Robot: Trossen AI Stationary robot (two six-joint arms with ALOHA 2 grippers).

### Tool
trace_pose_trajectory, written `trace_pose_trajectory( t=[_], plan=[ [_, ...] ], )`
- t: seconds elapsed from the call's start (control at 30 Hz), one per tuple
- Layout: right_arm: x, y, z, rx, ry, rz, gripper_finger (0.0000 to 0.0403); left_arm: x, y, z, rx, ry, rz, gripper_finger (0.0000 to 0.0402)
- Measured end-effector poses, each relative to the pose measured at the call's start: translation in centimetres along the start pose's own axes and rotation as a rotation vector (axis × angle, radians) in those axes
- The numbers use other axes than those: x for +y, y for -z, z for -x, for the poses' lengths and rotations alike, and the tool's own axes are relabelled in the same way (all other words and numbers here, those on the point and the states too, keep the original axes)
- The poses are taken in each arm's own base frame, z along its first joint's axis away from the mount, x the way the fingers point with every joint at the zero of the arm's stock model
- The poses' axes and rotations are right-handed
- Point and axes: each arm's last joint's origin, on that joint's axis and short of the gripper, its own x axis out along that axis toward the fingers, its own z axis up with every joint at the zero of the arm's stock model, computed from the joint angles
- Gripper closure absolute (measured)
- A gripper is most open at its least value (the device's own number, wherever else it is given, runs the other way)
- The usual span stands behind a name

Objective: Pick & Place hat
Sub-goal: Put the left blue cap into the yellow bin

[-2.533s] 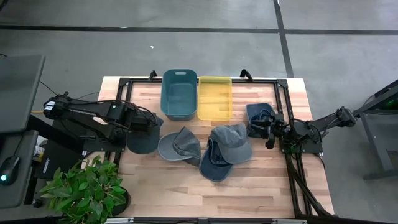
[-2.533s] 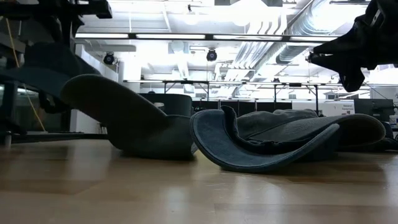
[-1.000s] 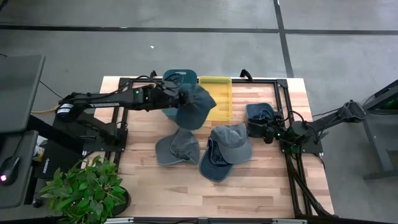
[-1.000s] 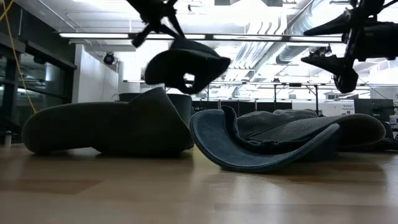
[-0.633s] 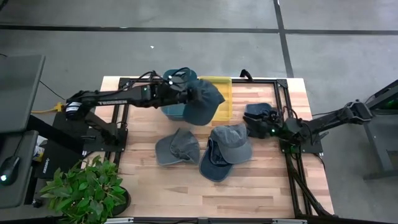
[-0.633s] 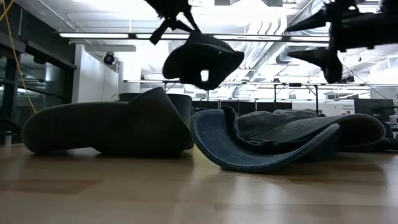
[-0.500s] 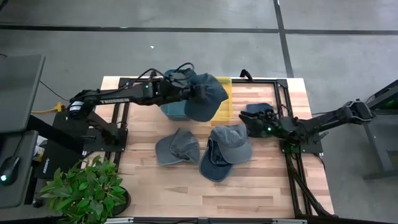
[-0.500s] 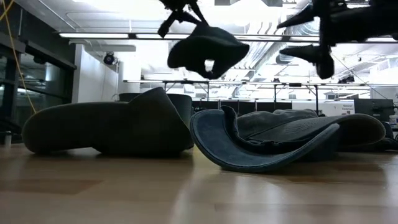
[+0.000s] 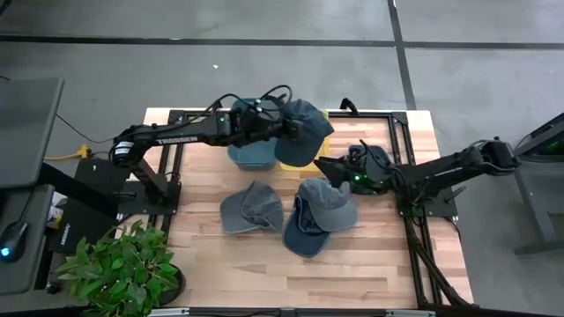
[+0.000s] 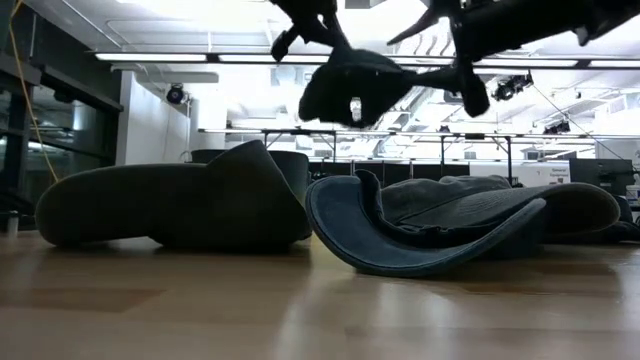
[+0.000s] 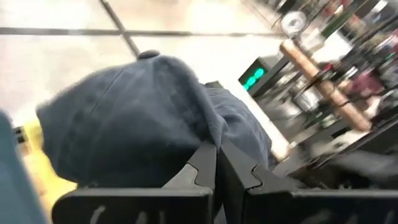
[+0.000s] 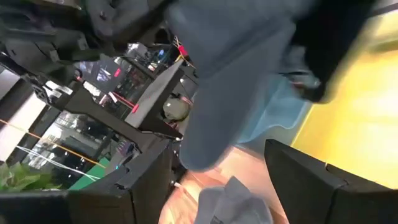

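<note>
A dark blue hat (image 9: 304,132) hangs in the air over the bins at the table's far side, with my left gripper (image 9: 284,130) shut on it. In the low view the hat (image 10: 350,85) floats high above the table. My right gripper (image 9: 324,164) stands open just to the hat's right and near side, pointing at it, with nothing between its fingers. A grey hat (image 9: 254,209) and two blue hats (image 9: 324,201), (image 9: 304,236) lie on the table, the two blue ones overlapping. My left gripper pinches a fold of the hat's dark blue cloth (image 11: 208,134) between its two shut fingers (image 11: 200,169). The fingers come nearly level from the table's left. The hat hangs beyond and below them, lifted clear of the table and the bins.
A teal bin (image 9: 251,157) and a yellow bin (image 12: 367,87) stand side by side at the far edge, partly under the held hat. Another dark hat (image 9: 374,158) lies at the right under my right arm. Bare wood lies along the near edge.
My left gripper has carried the hat up and toward the table's right, from over the teal bin toward the yellow one, rolling as it went. My right gripper has risen and moved left toward the held hat, staying open.
</note>
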Motion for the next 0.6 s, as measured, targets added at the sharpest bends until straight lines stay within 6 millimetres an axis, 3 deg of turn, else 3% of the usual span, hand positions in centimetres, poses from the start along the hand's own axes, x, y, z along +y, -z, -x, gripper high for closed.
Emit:
trace_pose_trajectory(
  t=[0.6],
  plan=[
    [0.4,-1.2,-1.6,-0.033,0.002,-0.022,0.0151,-0.5,-0.6,0.3,-0.032,0.062,-0.044,0.0401]
  ],
)
